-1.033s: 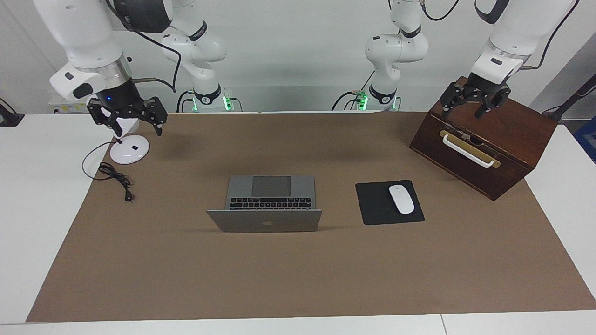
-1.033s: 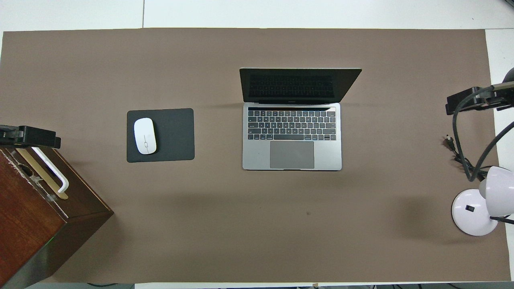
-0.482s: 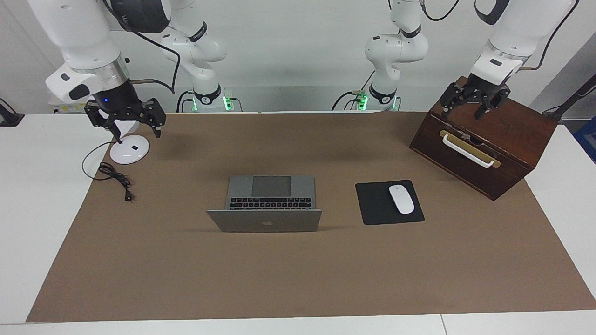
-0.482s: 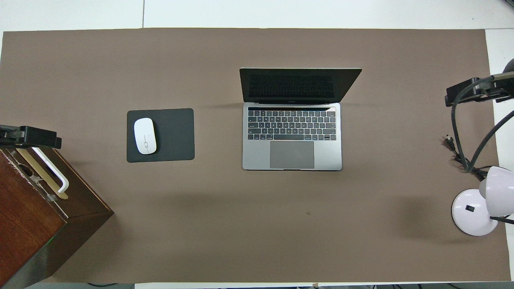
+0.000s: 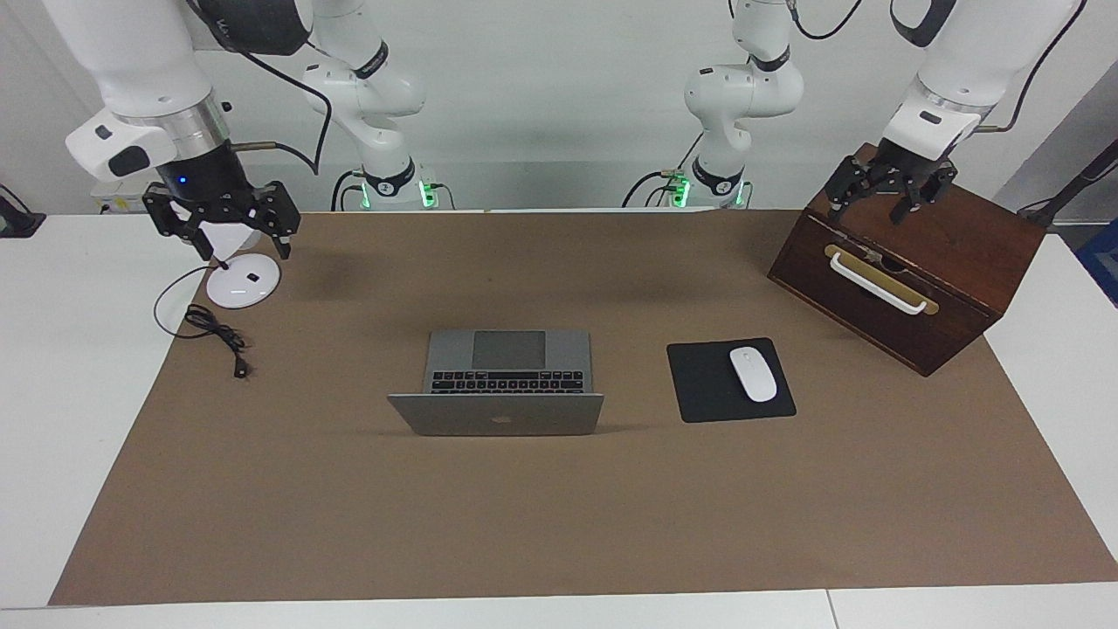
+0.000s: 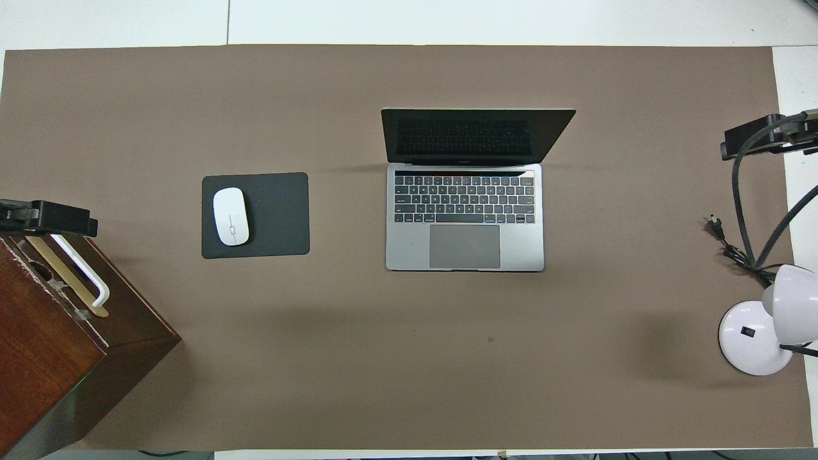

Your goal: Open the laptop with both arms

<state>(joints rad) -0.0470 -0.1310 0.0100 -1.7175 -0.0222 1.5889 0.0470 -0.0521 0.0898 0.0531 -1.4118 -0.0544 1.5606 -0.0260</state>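
The silver-grey laptop stands open in the middle of the brown mat, its lid up with the apple logo turned away from the robots. In the overhead view the laptop shows its black keys, grey trackpad and dark screen. My right gripper hangs open to one side of the white lamp at the right arm's end of the table, well apart from the laptop; it also shows in the overhead view. My left gripper hangs open over the wooden box at the left arm's end; its tip shows in the overhead view. Neither holds anything.
A black mouse pad with a white mouse lies beside the laptop toward the left arm's end. A dark wooden box with a white handle stands there too. A white desk lamp and its black cable lie at the right arm's end.
My right gripper has drifted a little farther toward the right arm's end of the table, away from the laptop. The left gripper and the laptop have stayed put.
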